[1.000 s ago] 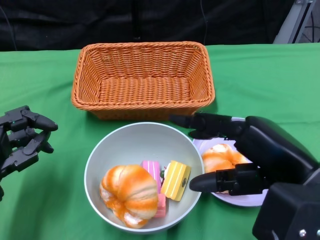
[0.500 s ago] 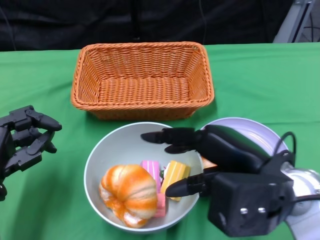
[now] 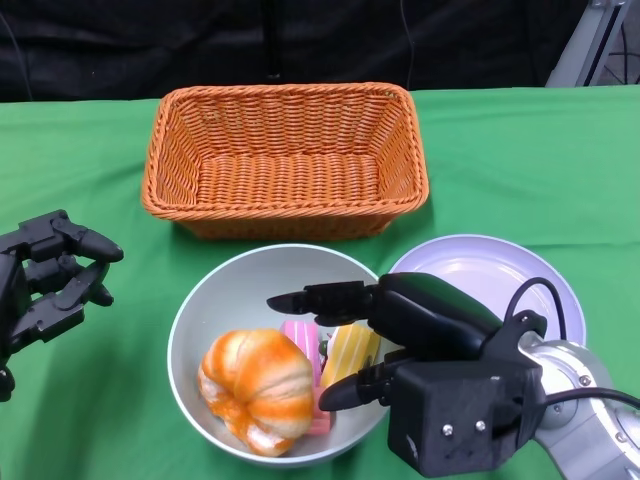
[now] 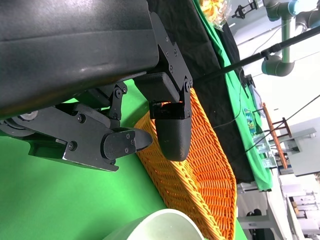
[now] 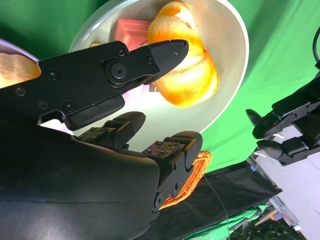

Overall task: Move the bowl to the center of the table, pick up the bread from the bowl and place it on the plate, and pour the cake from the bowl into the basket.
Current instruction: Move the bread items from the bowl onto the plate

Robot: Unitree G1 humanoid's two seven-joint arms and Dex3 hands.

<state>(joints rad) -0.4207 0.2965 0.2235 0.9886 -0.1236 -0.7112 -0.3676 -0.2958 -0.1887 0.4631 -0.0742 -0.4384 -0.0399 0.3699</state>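
Observation:
The grey bowl (image 3: 210, 310) stands in front of the basket and holds an orange bread roll (image 3: 258, 388), a pink cake (image 3: 303, 338) and a yellow cake (image 3: 350, 352). My right hand (image 3: 400, 325) hovers over the bowl's right side with fingers spread above the cakes, gripping nothing. In the right wrist view its fingers (image 5: 150, 57) reach over the bread roll (image 5: 192, 70) and the bowl's rim (image 5: 237, 45). The lilac plate (image 3: 490, 270) lies right of the bowl; an orange piece (image 5: 15, 67) on it is hidden behind my hand in the head view. My left hand (image 3: 50, 285) stays closed at the left, apart from the bowl.
An empty orange wicker basket (image 3: 285, 155) stands behind the bowl, also seen as the basket (image 4: 200, 175) in the left wrist view. A green cloth (image 3: 520, 160) covers the table. Black drapes hang beyond the far edge.
My right hand has moved left from above the plate to above the bowl's right half. The bread on the plate is now hidden under it in the head view. The left hand barely shifted.

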